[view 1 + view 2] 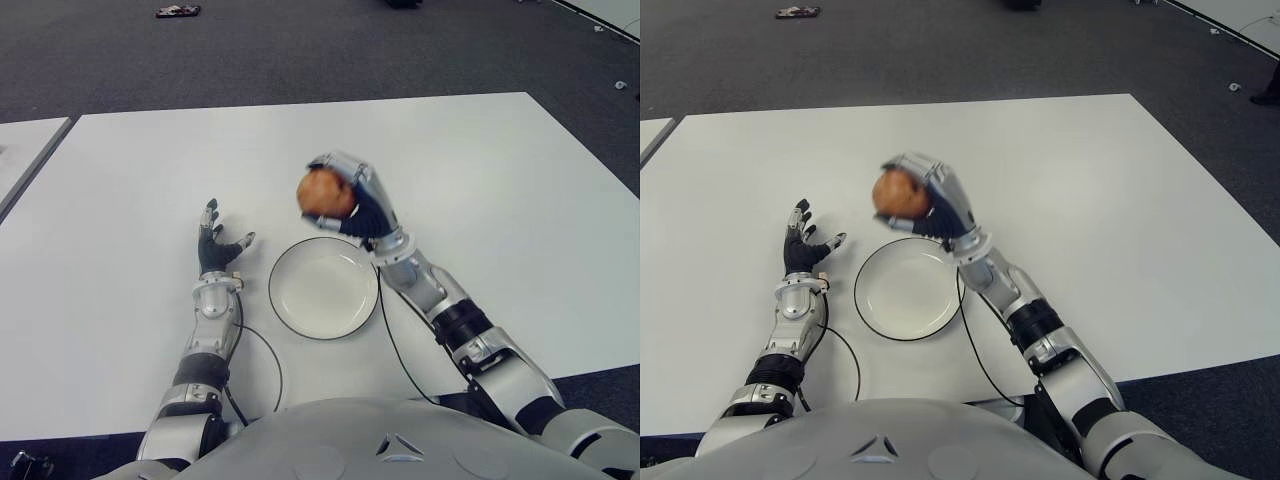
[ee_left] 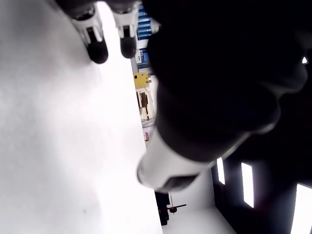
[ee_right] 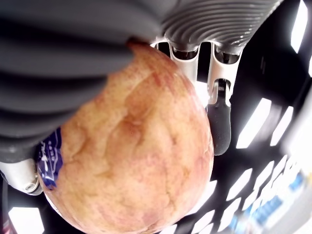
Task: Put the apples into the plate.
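Left hand (image 1: 216, 243): shows beside the plate, on its left, over the white worktop (image 1: 520, 200); fingers spread and relaxed, holding nothing. Plate (image 1: 352, 318): white, round, dark-rimmed, shallow, nothing in it; stands on the worktop between the two arms, near the robot's body. Apple (image 1: 325, 193): one only in view, mottled red over yellow, skin a little wrinkled in the right wrist view; held aloft above the far edge of the plate, not yet over its middle. Right hand (image 1: 350, 196): fingers curled round the apple, grasping it from the side and behind. Handling, as judged: a firm, rounded, moderately light fruit with a smooth, waxy skin that could slip or roll in a loose hold, and flesh that bruises if dropped; best taken round its widest girth with fingers and thumb opposed, and set down low onto the plate, since it may roll on the shallow dish. Label: a small blue sticker (image 3: 50, 158) on the apple's side, partly covered by a finger; its white lettering is too small and turned to be read. No other brand or writing is legible.
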